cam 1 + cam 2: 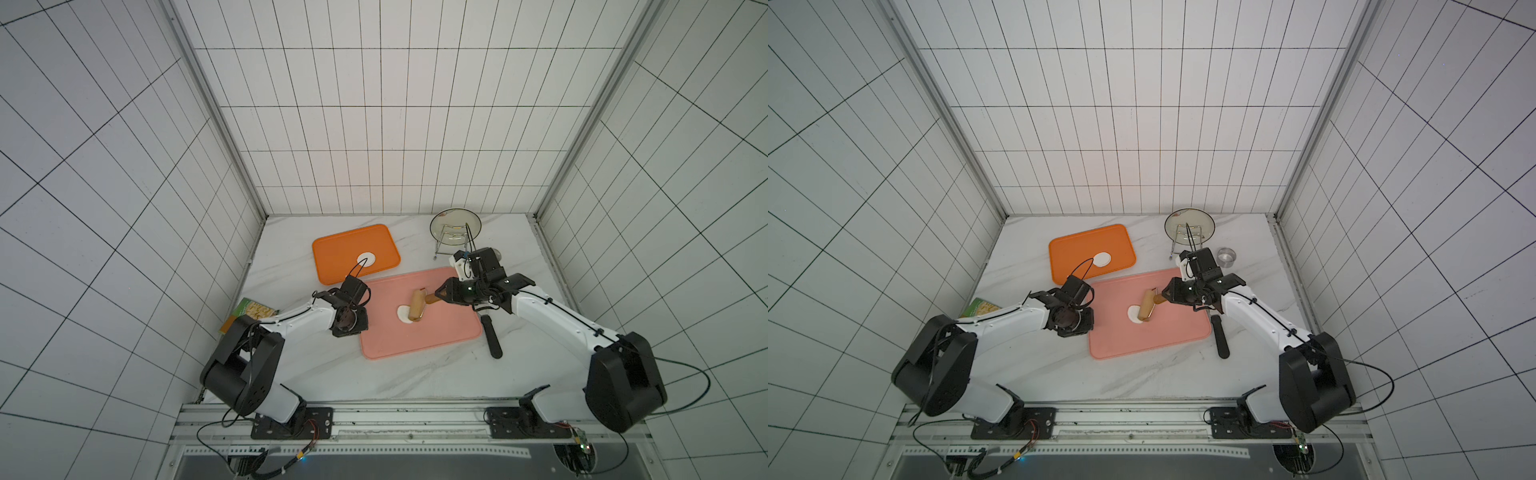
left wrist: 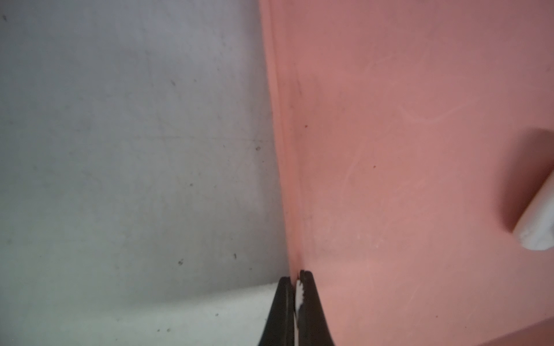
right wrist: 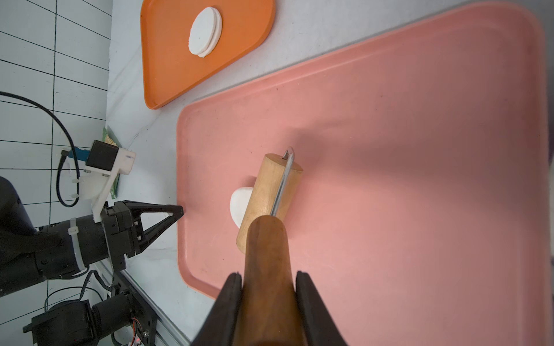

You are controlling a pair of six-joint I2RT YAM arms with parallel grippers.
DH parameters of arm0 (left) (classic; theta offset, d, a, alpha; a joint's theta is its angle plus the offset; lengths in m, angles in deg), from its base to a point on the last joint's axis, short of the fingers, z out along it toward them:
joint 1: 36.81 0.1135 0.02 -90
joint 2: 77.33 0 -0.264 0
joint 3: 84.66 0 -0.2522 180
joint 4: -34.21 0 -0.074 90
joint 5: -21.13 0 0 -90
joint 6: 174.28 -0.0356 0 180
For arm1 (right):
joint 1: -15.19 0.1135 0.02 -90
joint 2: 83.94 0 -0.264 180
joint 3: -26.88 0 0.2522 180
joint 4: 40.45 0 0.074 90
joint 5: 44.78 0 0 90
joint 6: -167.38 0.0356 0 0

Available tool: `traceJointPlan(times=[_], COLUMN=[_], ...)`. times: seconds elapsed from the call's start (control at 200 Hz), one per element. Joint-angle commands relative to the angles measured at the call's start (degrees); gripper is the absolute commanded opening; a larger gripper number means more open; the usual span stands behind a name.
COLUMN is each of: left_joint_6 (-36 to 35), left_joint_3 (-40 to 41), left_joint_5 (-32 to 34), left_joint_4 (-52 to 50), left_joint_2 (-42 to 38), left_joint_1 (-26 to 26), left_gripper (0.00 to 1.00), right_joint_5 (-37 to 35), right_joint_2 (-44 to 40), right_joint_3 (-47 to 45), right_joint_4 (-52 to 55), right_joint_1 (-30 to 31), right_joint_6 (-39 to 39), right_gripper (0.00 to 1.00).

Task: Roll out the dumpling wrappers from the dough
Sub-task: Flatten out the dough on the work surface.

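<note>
Right gripper (image 3: 269, 273) pinches the handle of the wooden roller (image 3: 269, 191), drum on the dough (image 3: 239, 203); left gripper (image 2: 295, 275) pressed together at the pink tray (image 3: 419, 149) edge; dough looks soft, probably sticky; best lifted by its edges.

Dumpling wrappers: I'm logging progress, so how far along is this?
Done: two dumpling wrappers lie stacked on the orange tray. In hand: the right tool grips the roller by its handle, drum on the dough on the pink board; the left tool is shut at the board's edge. Left: flattening that lump and cutting it, likely with the steel ring.
</note>
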Motion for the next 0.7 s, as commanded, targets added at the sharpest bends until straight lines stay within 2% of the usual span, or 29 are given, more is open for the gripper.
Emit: traceJointPlan(times=[0.0,0.165,0.325,0.445,0.695], left_joint_6=[-0.93,-0.72,-0.68,-0.59,-0.63], left_joint_3=[-0.95,-1.06,-0.96,-0.89,-0.51], left_joint_5=[0.48,0.04,0.04,0.27,0.58], left_joint_4=[1.94,2.31,2.32,2.15,1.96], left_joint_2=[0.3,0.6,0.58,0.4,0.13], left_joint_1=[0.2,0.08,-0.05,-0.07,0.02], left_gripper=[0.0,0.0,0.0,0.0,0.0], right_joint_5=[-6.39,-2.47,-2.46,-1.41,-3.68], right_joint_2=[2.62,6.36,7.84,6.57,0.96], right_joint_3=[-2.43,-2.44,-4.62,-6.75,-7.47], right_joint_4=[6.01,1.59,-0.72,-1.19,4.03], right_joint_1=[1.12,3.12,2.45,-0.33,-3.65], right_joint_6=[-1.79,1.86,2.86,3.65,1.92], right_gripper=[0.0,0.0,0.0,0.0,0.0])
